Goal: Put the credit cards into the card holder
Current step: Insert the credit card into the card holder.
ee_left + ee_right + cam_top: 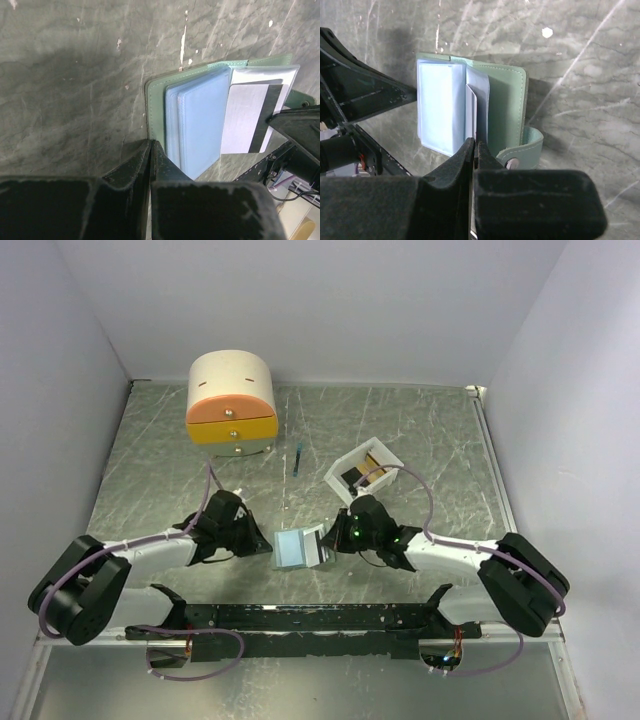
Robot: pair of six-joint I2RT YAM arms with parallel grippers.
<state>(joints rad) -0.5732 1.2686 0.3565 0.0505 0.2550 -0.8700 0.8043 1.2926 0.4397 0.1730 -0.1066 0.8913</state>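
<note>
From above, the card holder (298, 548) lies open on the table (440, 430) between my two arms, my left gripper (265, 543) at its left side and my right gripper (328, 537) at its right. A white tray (385, 452) sits just beyond.

Through my left wrist camera, my left gripper (151, 145) has its fingers pressed together on the near edge of the card holder (157, 100) and its green cover. A silver credit card (245, 120) with a black stripe lies against a clear pocket, my right gripper (274, 118) at its edge.

Through my right wrist camera, my right gripper (474, 145) pinches the thin credit card (471, 110) edge-on, standing among the pockets of the card holder (505, 105).
</note>
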